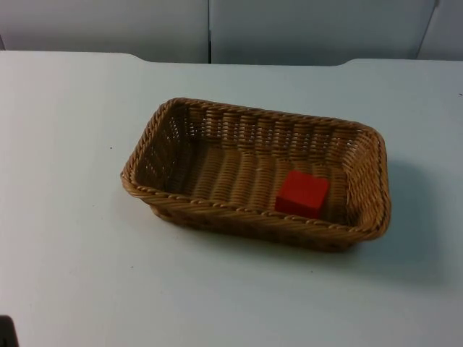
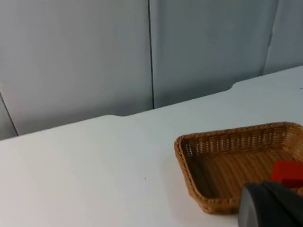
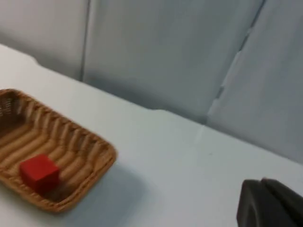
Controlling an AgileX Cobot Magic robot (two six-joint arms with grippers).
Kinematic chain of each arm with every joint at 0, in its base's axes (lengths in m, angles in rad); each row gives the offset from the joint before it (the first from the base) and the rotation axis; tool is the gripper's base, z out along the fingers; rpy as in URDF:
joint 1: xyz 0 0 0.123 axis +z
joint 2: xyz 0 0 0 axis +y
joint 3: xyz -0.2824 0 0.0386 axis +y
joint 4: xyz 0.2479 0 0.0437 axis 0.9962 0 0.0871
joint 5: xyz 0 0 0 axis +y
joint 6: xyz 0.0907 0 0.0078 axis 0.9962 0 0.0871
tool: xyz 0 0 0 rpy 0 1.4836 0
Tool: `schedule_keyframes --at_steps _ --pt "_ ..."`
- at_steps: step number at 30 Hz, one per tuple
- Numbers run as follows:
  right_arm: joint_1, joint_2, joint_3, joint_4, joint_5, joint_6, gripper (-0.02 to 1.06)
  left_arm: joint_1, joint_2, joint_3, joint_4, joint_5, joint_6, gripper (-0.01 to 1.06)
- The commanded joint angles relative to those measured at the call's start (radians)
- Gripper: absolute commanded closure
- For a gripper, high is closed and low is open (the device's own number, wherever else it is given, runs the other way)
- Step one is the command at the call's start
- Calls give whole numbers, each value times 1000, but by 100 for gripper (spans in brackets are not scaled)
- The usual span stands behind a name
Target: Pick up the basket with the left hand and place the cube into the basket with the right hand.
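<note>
— Sitting flat on the white table (image 1: 79,260), is that the basket (image 1: 255,218)?

— Yes. The woven brown basket rests on the table top near its middle, rectangular, with its long sides running roughly across the top view and slightly skewed. Nothing grips it.

— And the cube?

— The red cube (image 1: 302,193) lies inside the basket, on the woven floor, toward the basket's right end and close to the near long wall. It touches the floor; whether it touches the wall I cannot tell.

— What do the wrist cameras give?

— From the left wrist view, the basket (image 2: 208,201) stands on the table with the cube (image 2: 288,172) inside it, partly hidden behind a black fingertip of the left gripper (image 2: 271,205). That gripper is above the table and apart from the basket, by the look of it. From the right wrist view, the basket (image 3: 97,161) and the cube (image 3: 40,173) show well apart from the right gripper (image 3: 271,204), which is over bare table.

— Are the fingers spread or closed?

— One dark fingertip shows for each gripper, so I cannot tell for either. Neither holds anything that I can see.

— Anything behind?

— The grey partition wall (image 1: 311,29) stands at the table's far edge, with a vertical seam between its panels.
</note>
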Motion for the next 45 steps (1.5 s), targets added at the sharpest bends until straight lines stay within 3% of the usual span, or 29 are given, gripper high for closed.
schedule_keyframes --at_steps 1,3,8,11,16,23,43,45 --pt "-2 -60 88 113 5 0 104 0 -92 19 49 83 -87 105" --pt "-2 -118 176 212 13 -17 104 0 -166 28 122 166 -133 105" --pt "-2 -223 287 281 20 -25 104 1 -208 58 237 259 -244 105" --pt "-2 -276 331 310 47 -25 104 1 -208 90 244 259 -248 105" --pt "-2 -279 352 297 123 -21 104 2 -208 147 257 250 -243 105" --pt "-2 -279 352 228 113 14 104 2 -208 171 299 207 -230 105" --pt "-2 -279 356 235 97 37 104 2 -208 180 299 196 -223 105" --pt "-2 -279 380 232 58 64 104 2 -208 180 299 196 -223 105"
